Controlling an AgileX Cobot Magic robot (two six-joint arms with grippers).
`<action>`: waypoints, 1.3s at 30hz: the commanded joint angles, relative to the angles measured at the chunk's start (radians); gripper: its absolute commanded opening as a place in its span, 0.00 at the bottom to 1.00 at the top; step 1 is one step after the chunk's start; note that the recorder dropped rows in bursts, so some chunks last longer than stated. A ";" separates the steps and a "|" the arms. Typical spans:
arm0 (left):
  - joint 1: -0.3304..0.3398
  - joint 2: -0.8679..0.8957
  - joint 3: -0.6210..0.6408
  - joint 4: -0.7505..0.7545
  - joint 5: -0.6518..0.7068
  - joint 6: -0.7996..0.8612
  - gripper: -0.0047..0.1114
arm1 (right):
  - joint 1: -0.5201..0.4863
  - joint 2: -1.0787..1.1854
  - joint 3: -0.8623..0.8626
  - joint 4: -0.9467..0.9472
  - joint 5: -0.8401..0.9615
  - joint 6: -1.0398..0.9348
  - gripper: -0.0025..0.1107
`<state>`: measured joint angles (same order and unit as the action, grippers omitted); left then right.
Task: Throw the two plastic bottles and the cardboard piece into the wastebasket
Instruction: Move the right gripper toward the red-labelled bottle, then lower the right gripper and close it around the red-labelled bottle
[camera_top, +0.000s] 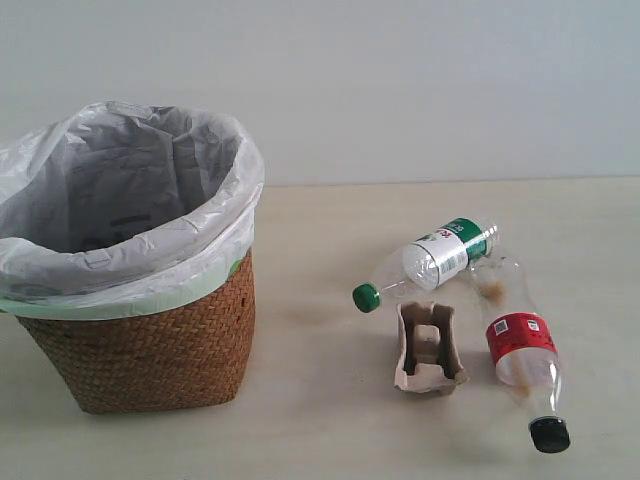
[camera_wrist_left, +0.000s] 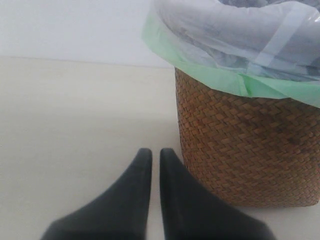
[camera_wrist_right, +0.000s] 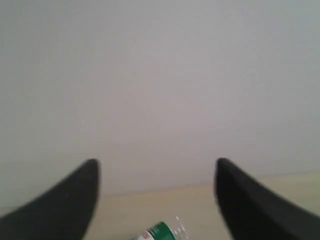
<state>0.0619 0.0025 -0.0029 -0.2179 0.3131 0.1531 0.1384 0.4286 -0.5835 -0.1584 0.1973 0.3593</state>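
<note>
- Basket (camera_top: 150, 350): upright at 9 o'clock on the table (camera_top: 320, 440). The liner (camera_top: 120, 190) is folded out over the rim, so the mouth is wide open. Nothing of the task shows inside it.
- Left gripper (camera_wrist_left: 155, 159): fingers together with only a thin slit between them, holding nothing. It sits well above bare table with the basket's wicker wall close ahead. Judged parked beside the basket, away from the litter. Not seen in the exterior view.
- Green bottle (camera_top: 435, 262): lies on its side at 3 o'clock, cap toward 8 o'clock. Its base reaches the red bottle's base; I cannot tell whether they touch.
- Cardboard (camera_top: 428, 347): open side up at 4 o'clock, in the wedge between the two bottles and just beside both.
- Red bottle (camera_top: 520, 350): lies on its side at 4 o'clock, black cap toward 5 o'clock.
- All three items are well apart from the basket, so no item is binned yet.
- Right gripper (camera_wrist_right: 156, 162): fingers wide apart and empty, facing mostly the blank wall (camera_wrist_right: 160, 75). A sliver of green label shows beyond the tips. Judged spread ready for the green bottle's body, with the approach not yet made.
- Risk, judged: the round bottles could roll if nudged.
</note>
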 joint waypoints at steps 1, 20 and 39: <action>0.003 -0.002 0.003 0.002 -0.003 -0.009 0.09 | 0.000 0.238 -0.147 -0.003 0.282 -0.117 0.94; 0.003 -0.002 0.003 0.002 -0.003 -0.009 0.09 | 0.000 1.047 -0.232 0.449 0.339 -0.476 0.94; 0.003 -0.002 0.003 0.002 -0.003 -0.009 0.09 | 0.002 1.403 -0.408 0.425 0.251 -0.503 0.94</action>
<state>0.0619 0.0025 -0.0029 -0.2179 0.3131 0.1531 0.1384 1.8098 -0.9846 0.2759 0.4832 -0.1254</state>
